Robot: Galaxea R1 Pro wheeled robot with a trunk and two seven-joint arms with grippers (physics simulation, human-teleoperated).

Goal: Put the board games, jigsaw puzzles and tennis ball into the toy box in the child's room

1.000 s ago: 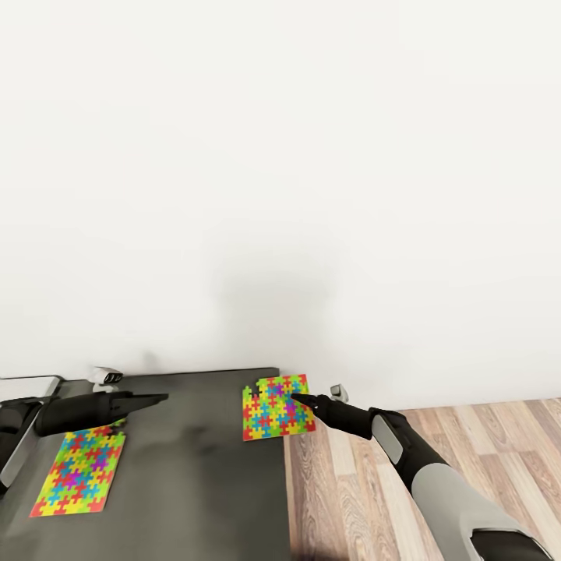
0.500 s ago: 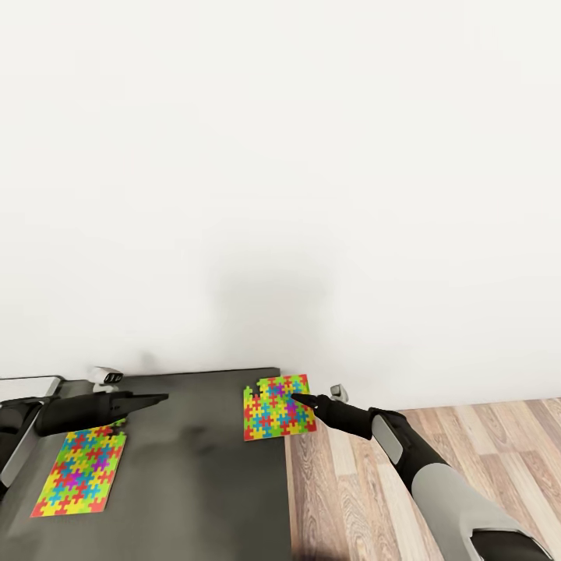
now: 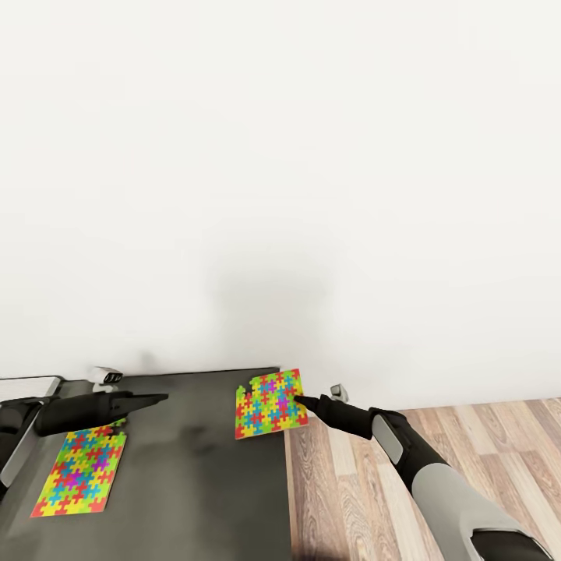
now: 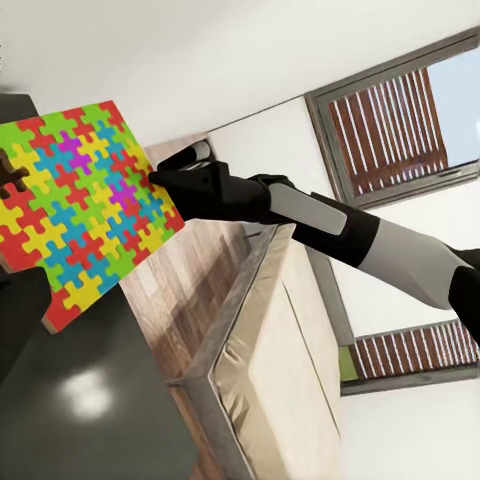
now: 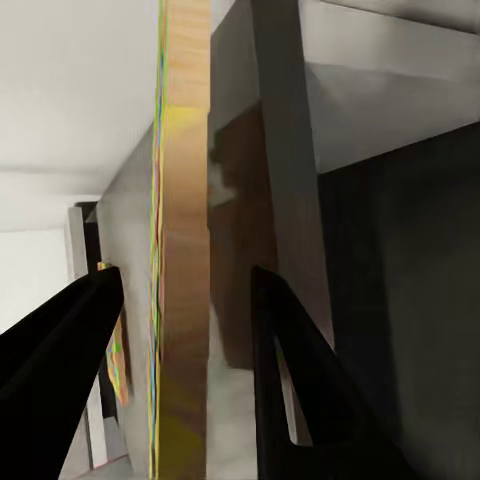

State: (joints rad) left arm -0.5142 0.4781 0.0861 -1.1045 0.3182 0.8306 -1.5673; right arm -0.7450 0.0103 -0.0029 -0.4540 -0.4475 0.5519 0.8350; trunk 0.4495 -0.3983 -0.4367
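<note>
Two jigsaw puzzles, flat sheets of bright interlocking pieces, lie on the table [image 3: 195, 467], whose top is dark grey and faintly shiny. One puzzle [image 3: 78, 471] is near the left. The other puzzle [image 3: 267, 403] [image 4: 80, 200] overhangs the table's right edge. My right gripper [image 3: 298, 400] [image 4: 158, 180] [image 5: 183, 280] is at that overhanging edge. The right wrist view has this puzzle [image 5: 155, 250] edge-on between the two fingers, with a gap on each side. My left gripper [image 3: 162, 398] hovers over the table beyond the left puzzle; its jaws are unclear. A pale grey corner [image 3: 31, 383] at the far left may be the toy box.
A white wall rises directly behind the table. Wood-plank floor [image 3: 467, 436] lies to the right of it. Small white pieces by my wrists are parts of my grippers. The bed [image 4: 270, 380] and grey-framed windows [image 4: 400, 130] appear in the left wrist view.
The right puzzle has slid a little left and turned slightly on the table, while my right gripper has barely moved. The left arm and left puzzle are still.
</note>
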